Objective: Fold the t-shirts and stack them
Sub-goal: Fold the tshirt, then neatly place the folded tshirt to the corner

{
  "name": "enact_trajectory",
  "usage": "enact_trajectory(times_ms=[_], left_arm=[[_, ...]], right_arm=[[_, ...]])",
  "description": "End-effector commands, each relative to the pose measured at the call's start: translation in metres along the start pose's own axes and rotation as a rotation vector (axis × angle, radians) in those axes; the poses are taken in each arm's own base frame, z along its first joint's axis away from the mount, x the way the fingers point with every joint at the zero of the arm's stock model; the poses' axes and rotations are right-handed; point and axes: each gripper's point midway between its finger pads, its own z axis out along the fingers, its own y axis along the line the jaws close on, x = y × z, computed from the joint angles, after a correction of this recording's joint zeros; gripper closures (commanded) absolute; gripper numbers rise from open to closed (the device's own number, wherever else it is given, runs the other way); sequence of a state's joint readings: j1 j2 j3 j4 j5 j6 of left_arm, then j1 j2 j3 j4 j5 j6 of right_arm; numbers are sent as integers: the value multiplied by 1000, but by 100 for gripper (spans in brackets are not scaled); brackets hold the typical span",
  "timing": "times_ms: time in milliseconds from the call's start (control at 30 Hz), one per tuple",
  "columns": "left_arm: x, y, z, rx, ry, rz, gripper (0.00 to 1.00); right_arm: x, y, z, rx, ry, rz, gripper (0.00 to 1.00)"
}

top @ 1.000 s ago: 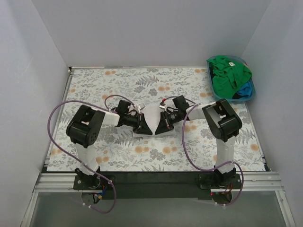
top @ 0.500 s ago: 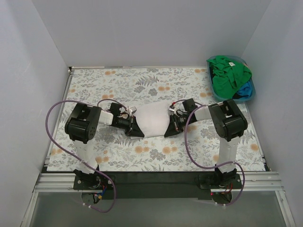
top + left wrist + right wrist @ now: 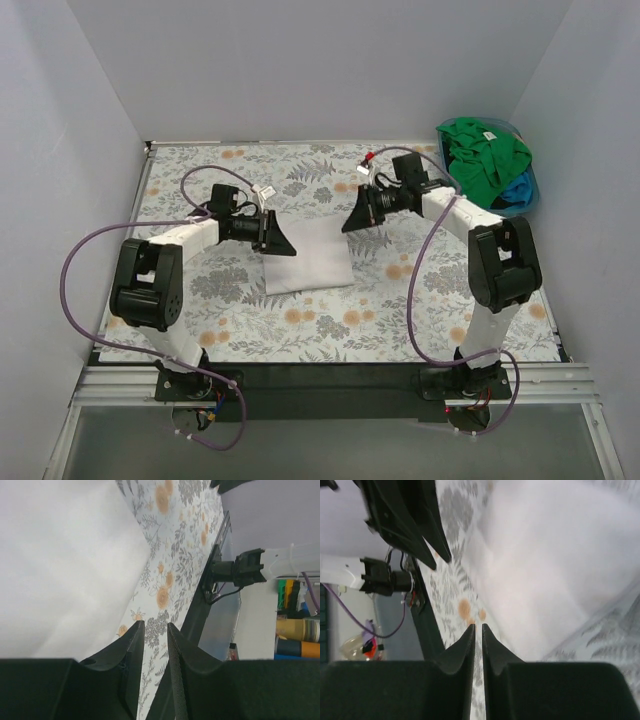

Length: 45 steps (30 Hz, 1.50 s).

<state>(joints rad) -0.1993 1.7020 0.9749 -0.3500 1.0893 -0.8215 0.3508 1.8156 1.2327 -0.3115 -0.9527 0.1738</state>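
Observation:
A white t-shirt [image 3: 310,264] lies folded in a flat rectangle on the floral cloth at mid-table. It also shows in the left wrist view [image 3: 65,555] and the right wrist view [image 3: 555,555]. My left gripper [image 3: 280,243] hovers over its far left corner, with its jaws [image 3: 155,624] almost together and nothing between them. My right gripper [image 3: 353,221] is beyond its far right corner, with its jaws [image 3: 478,626] nearly touching and empty. Green t-shirts [image 3: 482,150] and a blue one [image 3: 517,190] sit piled in a basket at the back right.
The blue basket [image 3: 532,200] stands at the table's back right corner against the right wall. The floral table cloth [image 3: 200,180] covers the whole table. White walls close in three sides. The left arm's fingers [image 3: 405,520] show in the right wrist view.
Both grippers were down on the white t-shirt at mid-table. They have let it go, moved apart and toward the back. The shirt now lies flat as a folded rectangle.

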Motion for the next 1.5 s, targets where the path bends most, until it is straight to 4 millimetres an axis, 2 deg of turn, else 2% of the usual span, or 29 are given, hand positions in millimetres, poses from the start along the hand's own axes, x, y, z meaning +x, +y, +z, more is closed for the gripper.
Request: enact_trajectory(times_ms=[0,33,67,167,267,367,433,467,533,633,700,733,833,867,933,967,1000,1033,1067,1100,1133,1167,1200,1233,1267,1300,1367,1433,1467], left_arm=[[-27,5,-8,28,-72,-43,76],[-38,13,-8,18,-106,-30,76],[-42,28,-9,3,-125,-114,76],[-60,60,-11,-41,-195,-164,76],[-74,85,-18,-71,-232,-199,77],[-82,113,-23,-102,-255,-244,76],[-84,129,-20,-118,-248,-279,76],[-88,143,-32,-136,-279,-308,76],[-90,158,-33,-145,-286,-335,76],[-102,165,-40,-144,-308,-331,76],[-116,161,-48,-142,-329,-285,76],[-131,151,-56,-147,-342,-225,75],[-152,124,-70,-143,-368,-135,70],[-169,100,-84,-156,-398,-44,70],[-178,84,-101,-241,-442,0,65],[-184,61,-115,-298,-485,72,60],[-184,62,-124,-410,-514,73,55],[-181,56,-125,-457,-511,99,51],[-175,43,-115,-482,-481,138,42],[-163,27,-110,-538,-437,201,39],[-157,24,-97,-640,-413,242,36],[-142,23,-89,-676,-374,267,25],[-128,9,-75,-706,-328,316,23],[-119,10,-76,-709,-312,306,20],[-106,-1,-58,-678,-264,320,14],[-89,-2,-48,-661,-230,279,9],[-70,-4,-25,-701,-184,269,8],[-46,7,0,-791,-121,241,8],[-42,17,3,-858,-112,240,8]], right_arm=[[-55,3,10,-54,-67,-50,84],[-61,-3,16,-60,-73,-43,84],[-74,-5,20,-67,-90,-45,85],[-82,-41,47,-86,-95,45,85],[-91,-61,60,-81,-117,59,85],[-84,-96,79,-61,-97,104,85],[-83,-108,83,-41,-100,115,85],[-78,-118,86,-28,-95,131,85],[-72,-128,85,3,-98,148,85],[-62,-130,76,28,-102,167,85],[-65,-118,66,30,-117,146,84],[-62,-113,63,22,-114,147,84],[-79,-82,47,-21,-142,94,73],[-91,-64,38,-39,-164,53,64],[-103,-42,24,-64,-186,1,53],[-114,-23,11,-74,-214,-69,29],[-117,-14,4,-75,-227,-96,16],[-120,-6,-4,-73,-241,-124,6],[-125,11,-17,-71,-267,-166,2],[-126,12,-27,-59,-282,-185,2],[-127,21,-39,-43,-297,-198,2],[-130,18,-50,-19,-321,-209,2],[-124,18,-58,14,-315,-205,2],[-124,11,-62,34,-324,-217,2],[-121,11,-76,67,-334,-208,2],[-118,5,-82,110,-338,-214,2],[-107,-3,-94,179,-320,-241,2],[-94,-17,-103,265,-302,-246,2],[-90,-22,-106,292,-298,-245,2]])
